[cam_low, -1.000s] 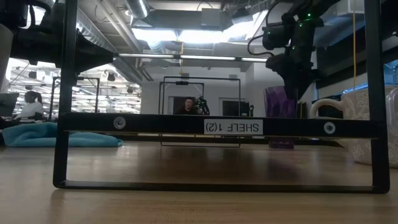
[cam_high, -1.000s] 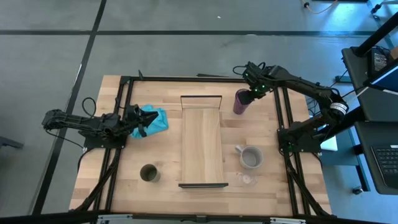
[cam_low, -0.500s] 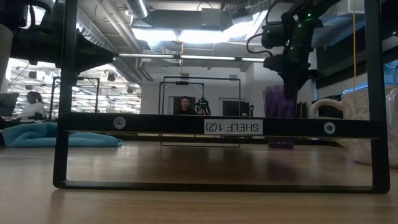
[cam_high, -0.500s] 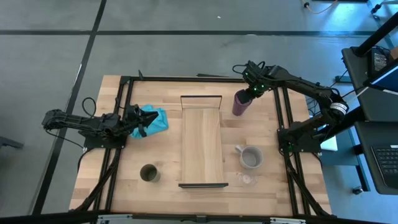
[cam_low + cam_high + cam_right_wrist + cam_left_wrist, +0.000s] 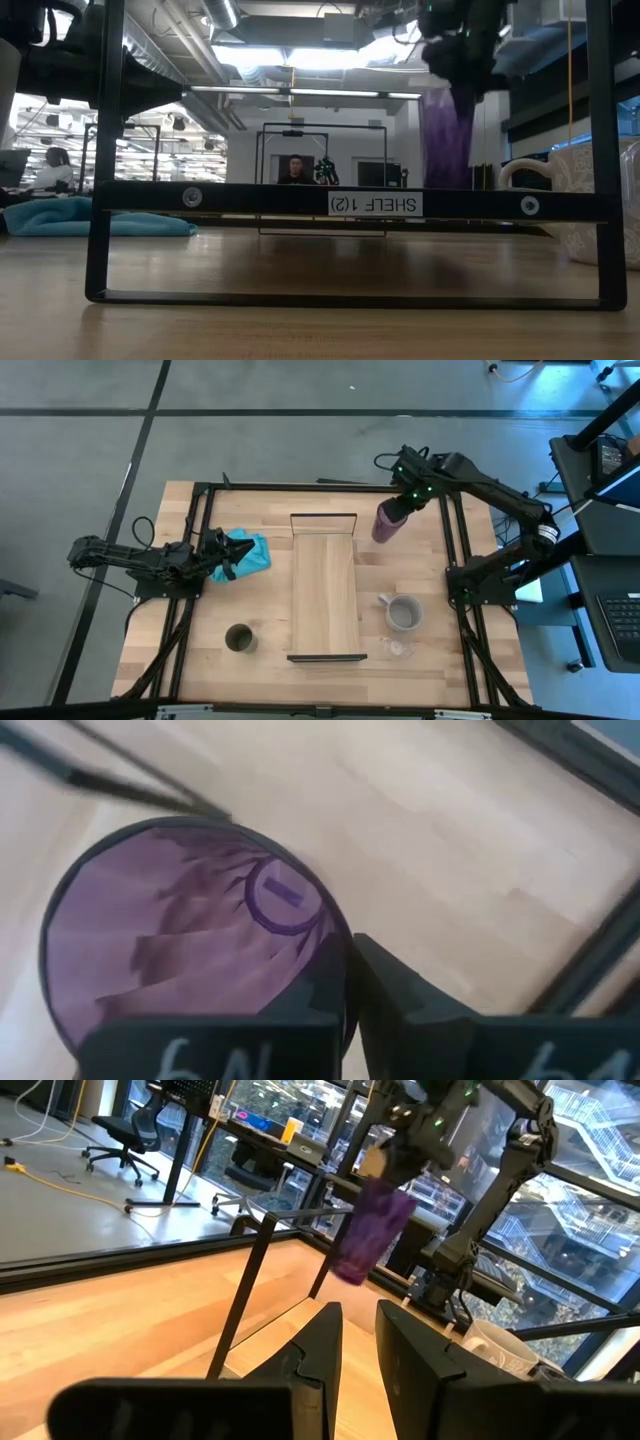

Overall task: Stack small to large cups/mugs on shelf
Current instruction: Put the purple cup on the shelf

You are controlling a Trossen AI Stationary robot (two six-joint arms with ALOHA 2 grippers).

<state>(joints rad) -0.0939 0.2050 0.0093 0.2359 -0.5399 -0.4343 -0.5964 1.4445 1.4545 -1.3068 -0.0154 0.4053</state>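
1. Since a second ago the purple tumbler (image 5: pixel 386 520) has come up off the surface: from the low camera its base then sat level with the shelf's front bar, and now the tumbler (image 5: pixel 447 138) hangs clear above that bar, tilted.
2. My right tool (image 5: pixel 404 503) is pinched on the tumbler's rim; in the right wrist camera one finger (image 5: pixel 325 982) sits inside the tumbler (image 5: pixel 190 940) and the other just outside its wall.
3. From above, I see the tumbler just off the shelf's far right corner, leaning toward the shelf (image 5: pixel 324 592).
4. That shelf lies lengthwise down the middle of the surface (image 5: pixel 250 590), with nothing on its board.
5. On the shelf's right, the grey handled mug (image 5: pixel 402 612) stands near its front half, and the tiny clear glass (image 5: pixel 397 648) sits just in front of the mug.
6. On the shelf's left, near the front, stands the small dark olive cup (image 5: pixel 238 638).
7. My left tool (image 5: pixel 228 556) hangs still above the left side of the surface, its tip over the teal cloth (image 5: pixel 250 552); in its wrist camera the fingers (image 5: pixel 322 1342) sit narrowly apart, holding nothing.
8. Behind the surface, the low camera shows a person (image 5: pixel 293 170) seated far off.
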